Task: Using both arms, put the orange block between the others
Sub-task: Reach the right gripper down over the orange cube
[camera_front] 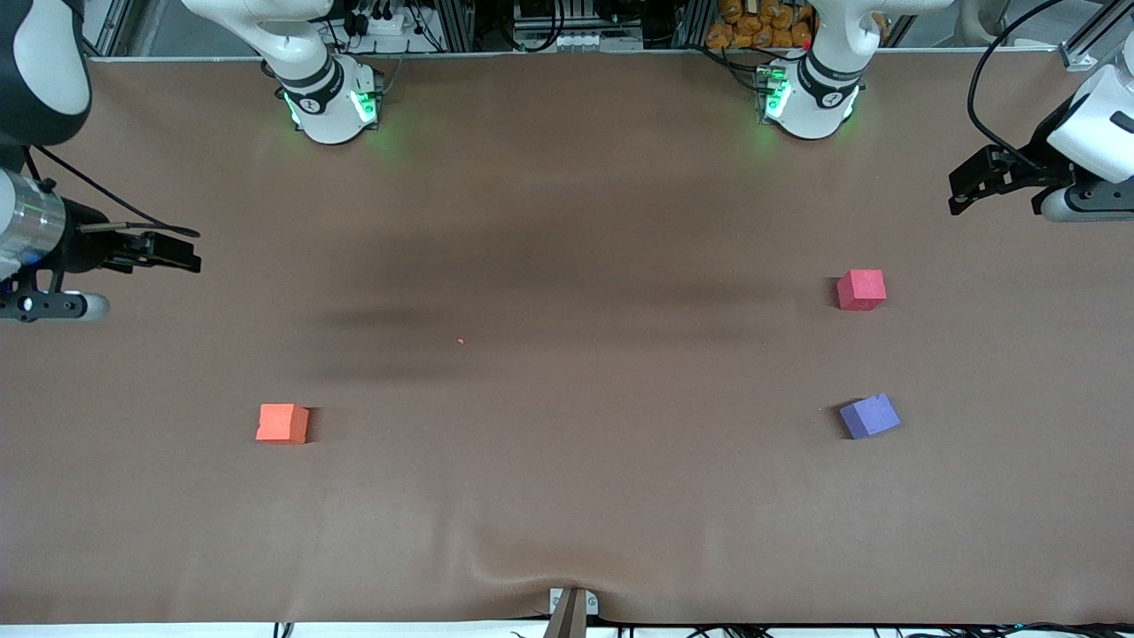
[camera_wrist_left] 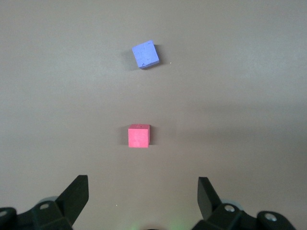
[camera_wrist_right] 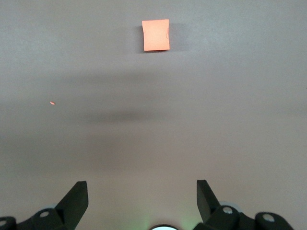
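A: Nearest the front camera, what lies on the brown table cover [camera_front: 567, 496]?

B: Two cubes, about level with each other. Small matte orange foam cube [camera_front: 283, 424] toward the right arm's end; small purple-blue foam cube [camera_front: 870, 416] toward the left arm's end, turned slightly askew. They sit well apart.

A: Third cube?

B: Small pinkish-red foam cube [camera_front: 861, 290], farther from the front camera than the purple-blue one, same end of the table. A bare gap separates those two; the orange cube is not in it.

A: Left gripper?

B: Black two-finger left gripper [camera_wrist_left: 143, 194] is raised at the left arm's edge of the table. Fingers spread wide, nothing between them. Its wrist view shows the pinkish-red cube [camera_wrist_left: 138, 136] and the purple-blue cube [camera_wrist_left: 145, 54] on the cover below.

A: Right gripper?

B: Black two-finger right gripper [camera_wrist_right: 142, 193] is raised at the right arm's edge of the table, fingers likewise spread and empty. Its wrist view shows the orange cube [camera_wrist_right: 156, 35] untouched, plus a tiny orange crumb [camera_wrist_right: 52, 102] lying apart from it.

A: Contact with any cube?

B: None. The white left arm waits at its end of the table; the white right arm is moving.
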{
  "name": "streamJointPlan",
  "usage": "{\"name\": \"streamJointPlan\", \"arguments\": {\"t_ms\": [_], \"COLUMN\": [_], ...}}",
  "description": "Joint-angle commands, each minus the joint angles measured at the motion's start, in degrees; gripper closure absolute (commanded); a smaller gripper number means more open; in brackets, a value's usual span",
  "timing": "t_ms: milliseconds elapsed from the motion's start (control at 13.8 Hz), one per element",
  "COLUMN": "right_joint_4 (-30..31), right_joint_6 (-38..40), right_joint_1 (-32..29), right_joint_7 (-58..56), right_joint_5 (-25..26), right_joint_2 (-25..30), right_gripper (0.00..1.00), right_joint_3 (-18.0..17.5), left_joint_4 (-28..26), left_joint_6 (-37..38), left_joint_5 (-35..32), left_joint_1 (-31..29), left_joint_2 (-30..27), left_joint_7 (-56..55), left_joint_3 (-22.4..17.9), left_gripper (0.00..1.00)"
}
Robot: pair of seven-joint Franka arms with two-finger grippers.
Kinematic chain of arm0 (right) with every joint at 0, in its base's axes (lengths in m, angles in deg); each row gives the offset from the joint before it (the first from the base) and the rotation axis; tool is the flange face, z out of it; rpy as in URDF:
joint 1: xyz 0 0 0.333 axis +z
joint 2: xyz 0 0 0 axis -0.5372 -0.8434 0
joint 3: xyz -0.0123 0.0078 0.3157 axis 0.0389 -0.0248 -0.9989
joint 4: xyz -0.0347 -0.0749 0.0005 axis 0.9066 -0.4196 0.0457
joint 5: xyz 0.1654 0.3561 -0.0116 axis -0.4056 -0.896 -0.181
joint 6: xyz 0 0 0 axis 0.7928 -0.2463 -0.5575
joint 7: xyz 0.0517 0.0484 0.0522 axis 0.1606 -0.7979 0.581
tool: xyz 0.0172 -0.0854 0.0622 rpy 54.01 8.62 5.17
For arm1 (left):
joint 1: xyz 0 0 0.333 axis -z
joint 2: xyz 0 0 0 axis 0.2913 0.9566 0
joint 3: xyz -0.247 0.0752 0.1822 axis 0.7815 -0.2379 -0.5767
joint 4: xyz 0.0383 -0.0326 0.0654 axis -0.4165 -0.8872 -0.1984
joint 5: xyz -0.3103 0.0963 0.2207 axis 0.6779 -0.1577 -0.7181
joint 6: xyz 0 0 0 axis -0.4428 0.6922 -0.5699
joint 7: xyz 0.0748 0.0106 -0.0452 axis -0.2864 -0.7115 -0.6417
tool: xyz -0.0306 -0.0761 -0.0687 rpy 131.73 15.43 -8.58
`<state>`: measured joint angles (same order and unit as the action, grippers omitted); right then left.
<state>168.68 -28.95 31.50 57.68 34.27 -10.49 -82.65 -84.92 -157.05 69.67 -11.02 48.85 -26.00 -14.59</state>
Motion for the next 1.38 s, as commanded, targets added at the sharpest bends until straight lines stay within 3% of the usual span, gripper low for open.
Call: {"name": "streamJointPlan", "arguments": {"t_ms": [0,508,798,1305], "right_joint_4": [-0.1,-0.2,-0.2,-0.4], "right_joint_6": [-0.8,-9.2,-10.2,-24.3], "right_joint_1": [0.3,0.4,2.5,2.7], "right_joint_7": [0.2,0.1,0.4,0.2], "right_joint_5": [0.5,2.7,2.7,2.2], "right_joint_2": [-1.0,-7.7,-11.9,-21.6], "right_gripper": [0.00,0.00,0.00,0.00], "right_joint_3": [0.2,0.1,0.2,0.2], "left_joint_4": [1.4,1.6,1.6,1.7], "left_joint_6": [1.2,1.1,0.8,-0.2], "left_joint_5": [-0.2,-0.2,-0.2,-0.1], "left_joint_1": [-0.5,-1.6,-1.6,-2.0], "left_joint_2": [0.2,0.0,0.1,0.2], "left_joint_7": [0.2,1.0,1.0,0.9], "left_joint_3": [0.3,0.3,0.3,0.3], "left_gripper": [0.00,0.00,0.00,0.00]}}
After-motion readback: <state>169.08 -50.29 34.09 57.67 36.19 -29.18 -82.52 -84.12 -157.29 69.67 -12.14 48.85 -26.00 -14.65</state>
